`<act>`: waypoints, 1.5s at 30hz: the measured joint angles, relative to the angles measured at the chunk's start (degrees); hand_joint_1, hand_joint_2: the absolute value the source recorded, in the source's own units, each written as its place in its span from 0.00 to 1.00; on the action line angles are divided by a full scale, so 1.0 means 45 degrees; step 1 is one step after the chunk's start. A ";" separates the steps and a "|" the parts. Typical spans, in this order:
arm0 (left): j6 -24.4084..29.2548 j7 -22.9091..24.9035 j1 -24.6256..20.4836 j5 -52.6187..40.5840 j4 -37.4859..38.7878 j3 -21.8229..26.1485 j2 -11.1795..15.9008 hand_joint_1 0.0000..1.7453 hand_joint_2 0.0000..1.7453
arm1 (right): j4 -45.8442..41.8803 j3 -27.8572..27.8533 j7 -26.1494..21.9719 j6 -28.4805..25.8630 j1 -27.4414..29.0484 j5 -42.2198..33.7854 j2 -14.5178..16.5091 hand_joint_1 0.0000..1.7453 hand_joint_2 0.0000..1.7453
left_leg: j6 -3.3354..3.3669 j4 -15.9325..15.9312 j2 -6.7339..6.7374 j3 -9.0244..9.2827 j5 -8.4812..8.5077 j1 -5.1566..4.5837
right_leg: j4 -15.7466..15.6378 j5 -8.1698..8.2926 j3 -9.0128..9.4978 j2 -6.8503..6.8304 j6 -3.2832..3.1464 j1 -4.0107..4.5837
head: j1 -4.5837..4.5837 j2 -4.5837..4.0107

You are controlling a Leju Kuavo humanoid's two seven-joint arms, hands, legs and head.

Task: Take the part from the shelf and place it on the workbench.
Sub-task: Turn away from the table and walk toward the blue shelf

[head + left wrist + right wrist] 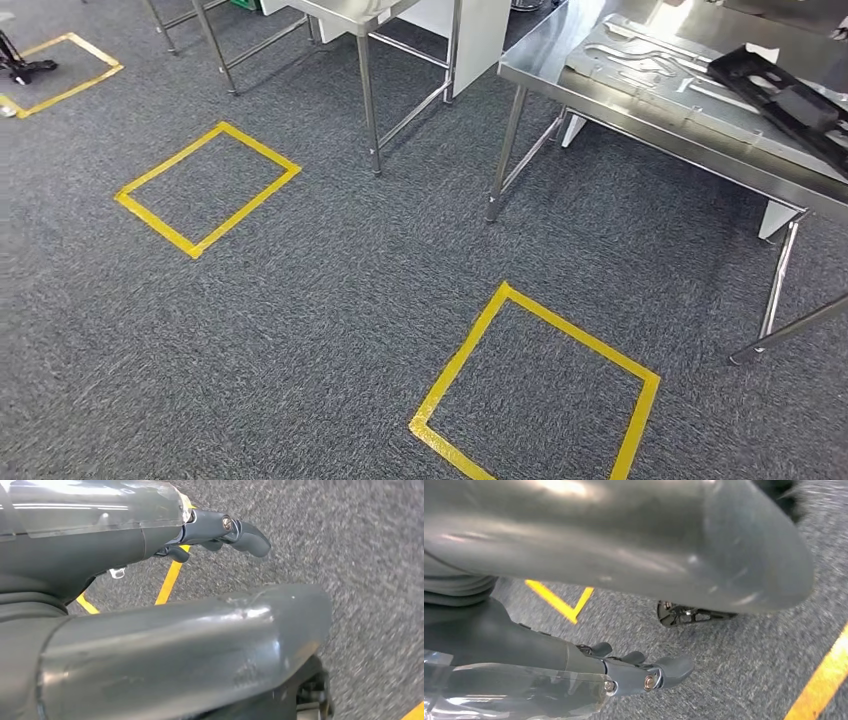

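Head view looks down at grey carpet floor [330,300] with yellow tape squares: one near [535,390], one further left [207,187], a third at the far left corner [62,70]. Steel workbench [640,120] stands upper right; on its tabletop lies a flat beige tray with silver and white pieces on it, and a black part [790,100] rests tilted across the tray's right end, reaching toward the picture's right edge. A second steel table frame [370,60] stands behind, to the left of the workbench. Small dark object on the floor in the far left square [25,65], too small to tell what. Left wrist view: left hand [215,532] hangs over the carpet, fingers [250,532] stretched out and slightly curled, nothing between them, a yellow tape line [170,580] on the floor below. Right wrist view: right hand [639,670] likewise over the carpet, fingers [674,669] extended and loose, holding nothing, yellow tape corner [569,607] beyond it. The black part is up on the tabletop, well apart from both hands' fingers, no contact. Both wrist pictures are motion-blurred on the carpet.
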 joint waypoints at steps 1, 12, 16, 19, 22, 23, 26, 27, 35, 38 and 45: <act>0.0085 -0.0094 0.0007 0.0026 0.0000 -0.0002 0.0001 0.00 0.00 | 0.0006 0.0065 0.0046 -0.0011 0.0011 0.0092 -0.0023 0.00 0.00 | -0.0001 0.0013 -0.0177 0.0007 -0.0001 -0.0012 | -0.0004 0.0222 -0.0060 0.0022 -0.0021 0.0004 | 0.0001 0.0000; 0.0325 -0.0507 -0.0024 0.0351 0.0000 0.0023 0.0012 0.00 0.00 | 0.0041 0.0401 0.0060 0.0012 0.0024 0.0530 -0.0140 0.00 0.00 | -0.0281 0.0230 -0.0857 -0.0112 -0.0131 -0.0014 | -0.3256 0.2011 0.1242 0.0833 -0.0368 -0.0013 | -0.0037 0.0001; 0.0372 -0.0464 -0.0061 0.0407 0.0000 0.0066 0.0039 0.00 0.00 | 0.0066 0.0712 -0.0025 0.0070 0.0049 0.0821 -0.0185 0.00 0.00 | -0.0715 0.2849 0.0109 -0.1437 -0.1506 0.0027 | -0.3575 0.1941 0.1424 -0.0054 -0.0694 -0.0047 | -0.0226 0.0001; 0.0395 -0.0447 -0.0020 0.0398 0.0000 0.0070 0.0043 0.00 0.00 | 0.0074 0.0790 -0.0019 0.0031 0.0066 0.0909 -0.0199 0.00 0.00 | -0.0789 0.3496 0.0298 -0.1756 -0.1397 0.0087 | -0.3564 0.1845 0.1512 -0.0633 -0.0686 -0.0014 | -0.0230 0.0001; 0.0464 -0.0526 -0.0028 0.0428 0.0000 0.0081 0.0053 0.00 0.00 | 0.0074 0.0887 0.0016 0.0090 0.0055 0.1081 -0.0209 0.00 0.00 | -0.0625 0.0989 0.0922 -0.0462 -0.0229 0.0025 | -0.3549 0.1707 0.1691 -0.1058 -0.0572 0.0037 | -0.0227 0.0001; 0.0497 -0.0568 -0.0043 0.0432 0.0000 0.0083 0.0056 0.00 0.00 | 0.0074 0.0925 0.0033 0.0126 0.0051 0.1139 -0.0211 0.00 0.00 | -0.0549 0.0465 0.1108 -0.0206 -0.0085 -0.0025 | -0.3539 0.1666 0.1731 -0.1174 -0.0511 0.0069 | -0.0214 0.0001; 0.0570 -0.0642 -0.0023 0.0435 0.0000 0.0089 0.0059 0.00 0.00 | 0.0074 0.1006 0.0074 0.0188 -0.0030 0.1246 -0.0221 0.00 0.00 | -0.0360 0.0150 0.0961 -0.0146 -0.0032 -0.0075 | -0.3547 0.1587 0.1807 -0.1480 -0.0330 0.0116 | -0.0186 0.0001; 0.0578 -0.0648 -0.0002 0.0435 0.0000 0.0091 0.0061 0.00 0.00 | 0.0074 0.1025 0.0083 0.0191 -0.0056 0.1255 -0.0231 0.00 0.00 | -0.0282 0.0081 0.0832 -0.0128 0.0013 -0.0042 | -0.3469 0.1486 0.1815 -0.1364 -0.0271 0.0096 | -0.0170 0.0001; 0.0594 -0.0673 -0.0030 0.0445 0.0000 0.0096 0.0068 0.00 0.00 | 0.0084 0.1070 0.0108 0.0192 0.0004 0.1272 -0.0276 0.00 0.00 | -0.0070 0.0015 -0.0398 -0.0066 0.0139 0.0020 | -0.0593 0.0700 0.0219 0.0096 -0.0098 -0.0032 | -0.0038 0.0001; 0.0687 -0.0898 -0.0058 0.0530 0.0000 0.0107 0.0068 0.00 0.00 | 0.0098 0.1075 0.0116 0.0195 0.0032 0.1370 -0.0293 0.00 0.00 | -0.0232 0.0171 -0.0876 -0.0125 0.0061 0.0001 | -0.2941 0.1848 0.1115 0.0877 -0.0186 -0.0115 | -0.0034 0.0001; 0.0503 -0.3085 -0.0178 0.1228 0.0000 0.0471 0.0092 0.00 0.00 | 0.0119 0.1109 -0.0010 0.0153 -0.0034 0.1602 -0.0271 0.00 0.00 | -0.0712 0.1477 -0.0220 -0.0869 -0.0696 0.0025 | -0.3407 0.1953 0.1311 0.0275 -0.0692 -0.0104 | -0.0129 0.0001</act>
